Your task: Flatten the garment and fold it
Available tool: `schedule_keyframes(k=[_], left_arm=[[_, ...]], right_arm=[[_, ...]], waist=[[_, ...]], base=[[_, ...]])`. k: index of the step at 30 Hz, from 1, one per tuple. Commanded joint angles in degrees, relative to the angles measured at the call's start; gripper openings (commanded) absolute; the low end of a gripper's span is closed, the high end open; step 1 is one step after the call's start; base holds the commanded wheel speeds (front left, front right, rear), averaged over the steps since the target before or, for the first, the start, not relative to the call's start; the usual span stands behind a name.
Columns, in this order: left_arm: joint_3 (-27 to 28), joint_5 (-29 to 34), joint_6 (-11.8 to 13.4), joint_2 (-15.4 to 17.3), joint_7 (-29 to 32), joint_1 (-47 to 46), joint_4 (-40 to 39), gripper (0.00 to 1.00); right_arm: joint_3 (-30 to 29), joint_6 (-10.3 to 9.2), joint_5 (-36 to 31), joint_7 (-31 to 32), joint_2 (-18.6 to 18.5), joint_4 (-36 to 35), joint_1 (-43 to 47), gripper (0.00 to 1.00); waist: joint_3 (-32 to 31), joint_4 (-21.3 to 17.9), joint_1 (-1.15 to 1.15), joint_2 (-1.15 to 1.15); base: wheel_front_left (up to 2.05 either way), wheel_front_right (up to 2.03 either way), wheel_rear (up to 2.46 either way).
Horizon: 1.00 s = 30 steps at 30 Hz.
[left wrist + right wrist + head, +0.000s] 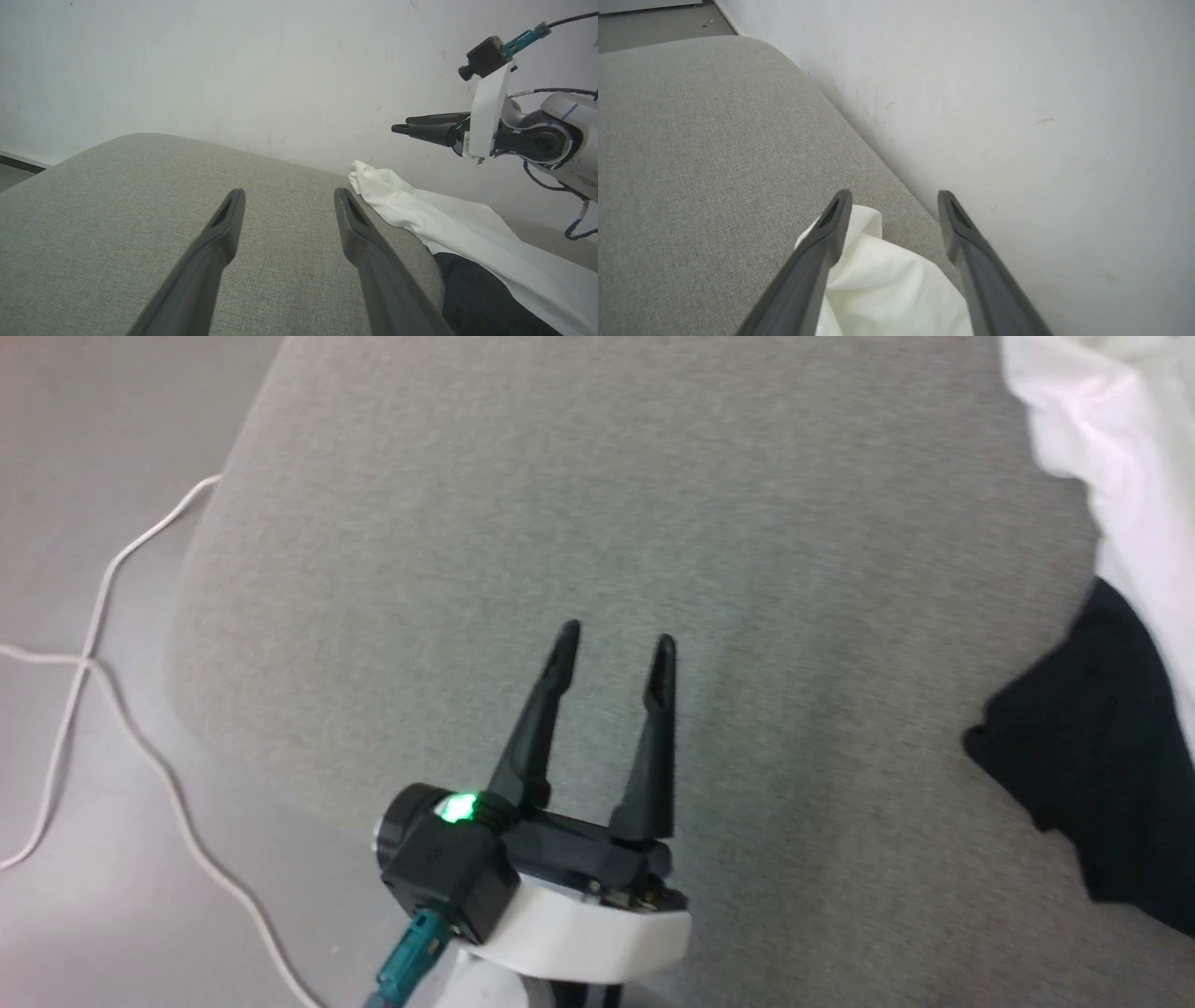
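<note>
Cushion (747, 523): grey woven fabric with rounded corners; its far edge runs along a white wall (233, 70).
Garment (1120, 448): lies crumpled on the cushion's right part. The white cloth is bunched, with a fold reaching close to the far edge by the wall. A black sleeve (1102, 775) spreads nearer the front edge, touching the white cloth.
Left pincer (616, 639): fingers apart with nothing between them. It is over bare cushion by the front edge, near the front-left corner, pointing toward the far edge and well apart from the garment. A green light shows on its wrist.
Right pincer (895, 195): fingers apart and gripping nothing. It is held above the white cloth near the far edge, and in the right wrist view the cloth's fold shows under its left finger. The left wrist view shows it raised clear of the garment.
Floor (56, 429): grey, beyond the cushion's left edge.
Cable (93, 616): thin and white, trailing across the floor.
</note>
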Motion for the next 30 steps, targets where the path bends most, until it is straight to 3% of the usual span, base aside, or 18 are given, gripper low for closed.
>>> schedule_keyframes(k=[1, 7, 11, 15, 20, 24, 26, 30], left_arm=[[1.01, 1.21, -0.49, -0.09, -0.27, -0.35, 0.54, 1.00], [5.84, 3.69, -2.38, 0.30, -0.27, 2.13, 2.18, 1.00], [8.83, 4.36, -3.27, 1.47, -0.27, 4.81, 2.68, 1.00], [10.58, 4.62, -3.98, 2.90, -0.27, 7.46, 3.41, 1.00], [11.30, 4.44, -4.69, 4.37, -0.27, 9.69, 4.33, 1.00], [11.46, 4.12, -4.81, 5.31, 0.03, 10.92, 4.75, 1.00], [11.48, 4.17, -4.78, 5.80, 0.42, 11.30, 4.72, 1.00], [10.22, 5.13, -5.90, 7.05, 2.82, 9.59, 4.92, 1.00]], right_arm=[[-2.55, -0.12, 0.84, -2.08, -0.02, -0.59, 2.34, 1.00], [-16.61, -0.12, 1.95, -8.79, -0.20, -6.87, 15.22, 1.00], [-29.46, -0.12, -0.20, -11.84, 2.00, -14.49, 28.89, 1.00], [-45.24, -0.12, -5.24, -13.66, 9.04, -23.60, 45.57, 1.00], [-60.61, -0.12, -12.68, -15.01, 22.86, -35.93, 65.40, 1.00], [-64.71, -0.12, -16.02, -17.10, 33.92, -41.66, 76.02, 1.00], [-65.33, -0.12, -16.66, -18.78, 36.32, -42.11, 78.93, 1.00], [-64.96, -0.12, -16.37, -21.54, 37.71, -40.81, 80.67, 1.00]], waist=[[-5.25, -6.38, 0.00, 0.00], [-10.29, -13.13, 0.00, 0.00], [-13.74, -17.68, 0.00, 0.00], [-16.74, -21.55, 0.00, 0.00], [-19.10, -24.53, 0.00, 0.00], [-19.86, -26.61, 0.00, 0.00], [-19.91, -27.93, 0.00, 0.00], [-19.23, -30.15, 0.00, 0.00]], base=[[0.00, 0.00, 0.00], [0.00, 0.00, 0.00], [0.00, 0.00, 0.00], [0.00, 0.00, 0.00], [0.00, 0.00, 0.00], [0.00, 0.00, 0.00], [0.00, 0.00, 0.00], [0.00, 0.00, 0.00]])
